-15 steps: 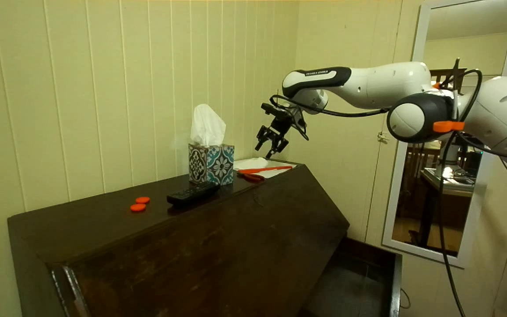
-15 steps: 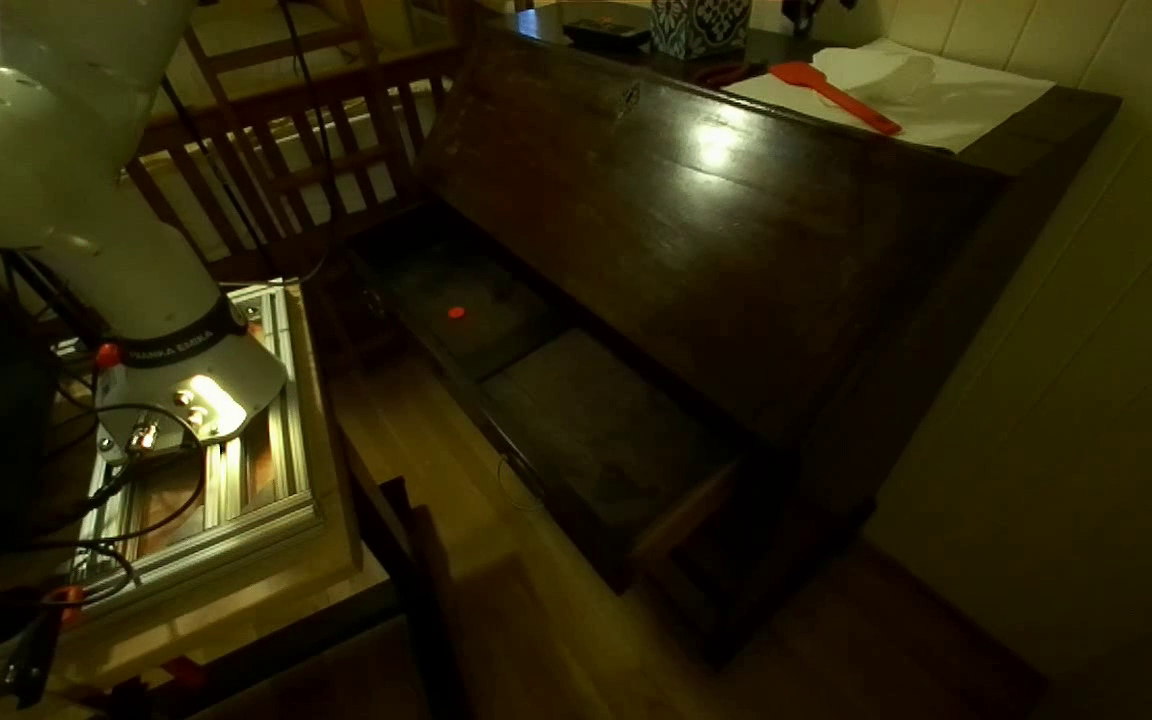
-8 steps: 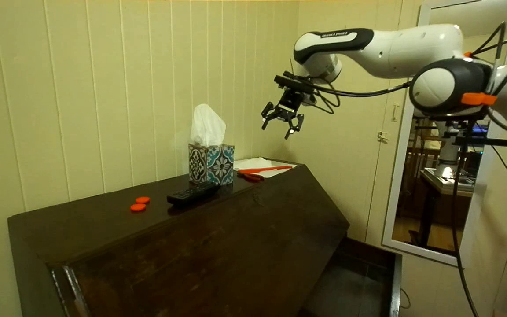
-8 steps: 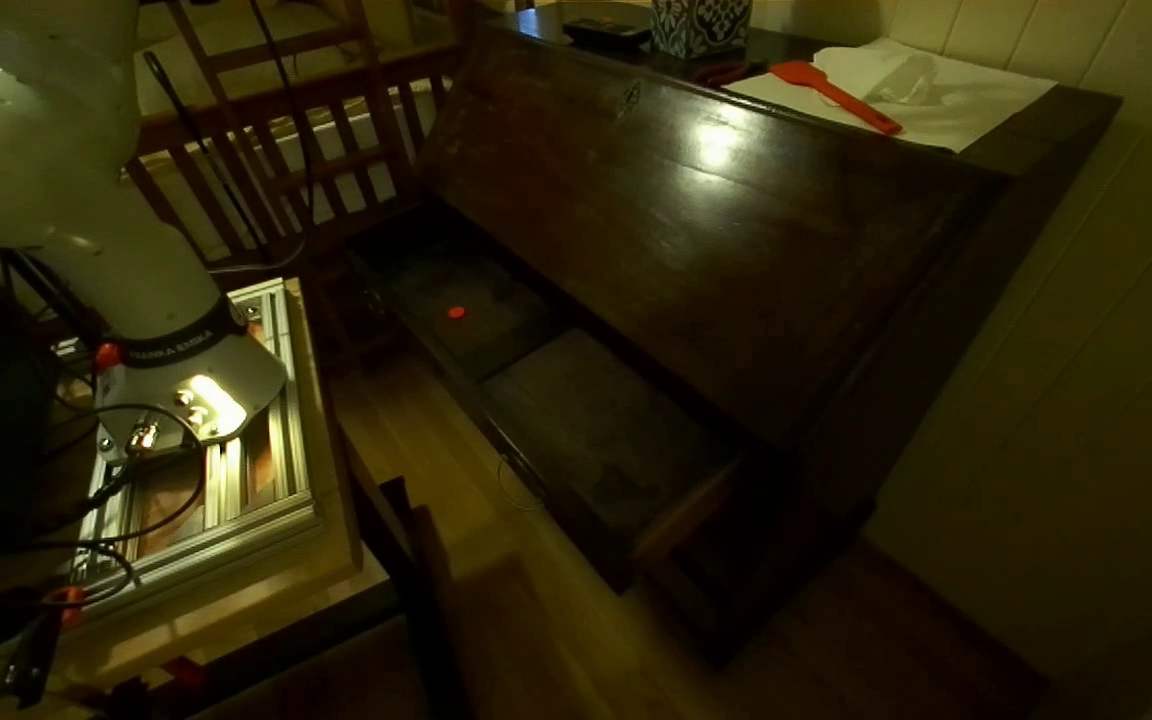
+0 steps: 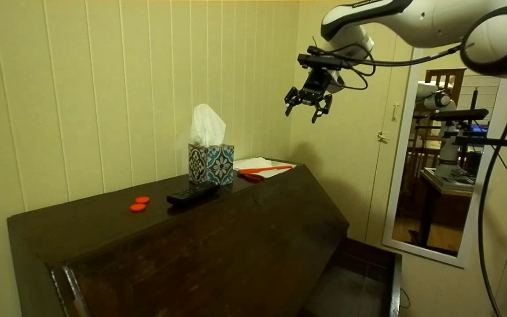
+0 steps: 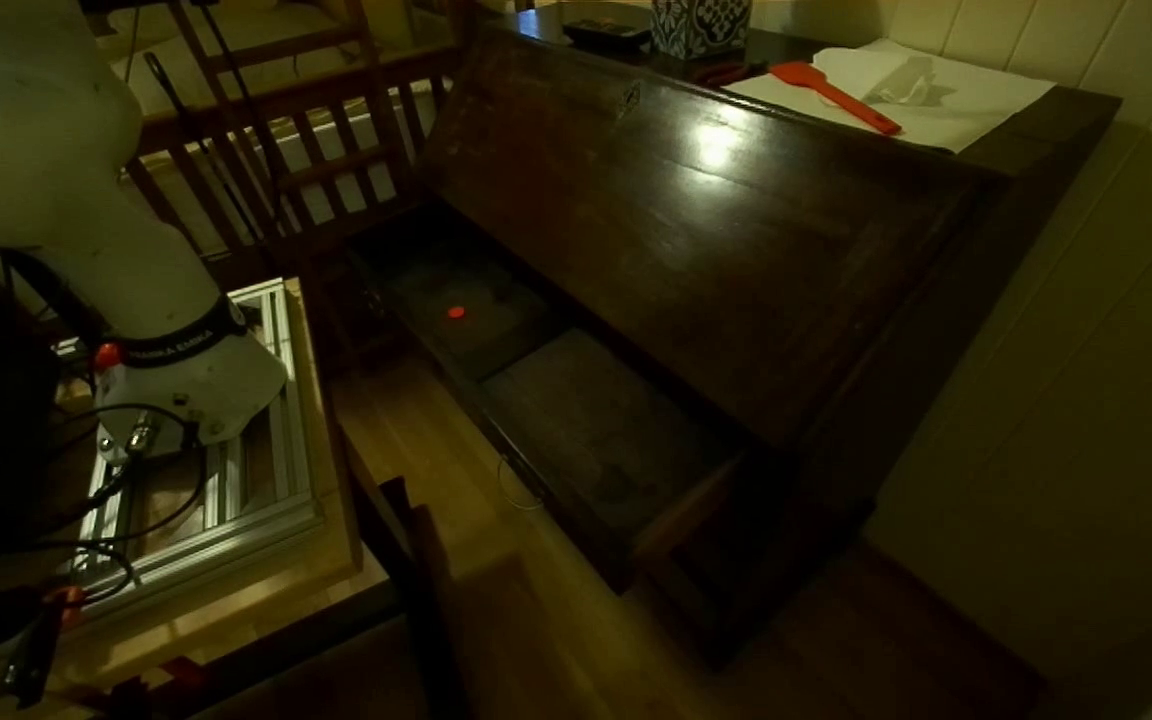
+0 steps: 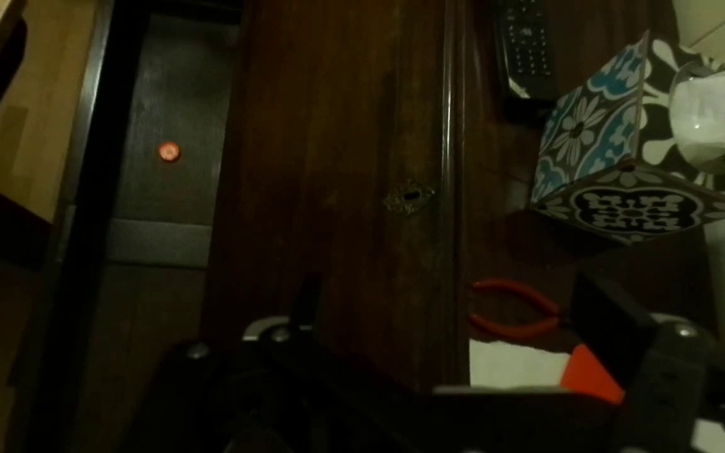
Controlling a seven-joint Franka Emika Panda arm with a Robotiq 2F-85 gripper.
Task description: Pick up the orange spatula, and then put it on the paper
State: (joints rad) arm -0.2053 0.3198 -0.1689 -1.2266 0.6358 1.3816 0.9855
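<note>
While the gripper (image 5: 301, 116) is spread apart, one orange spatula (image 6: 851, 103) is borne by one paper (image 6: 986, 95).
One tissue box (image 5: 211, 164), one remote (image 5: 193, 193), one pliers (image 5: 253, 177), three discs (image 5: 138, 207) are counted.

In an exterior view, the orange-red spatula (image 6: 840, 98) lies flat on the white paper (image 6: 986, 95), itself spread at that view's two o'clock, its broad head pointing to ten o'clock and its slim handle running to four.

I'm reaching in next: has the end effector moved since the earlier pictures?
Yes: in an exterior view, the end effector has moved up and rightward in frame, away from the tissue box.
</note>
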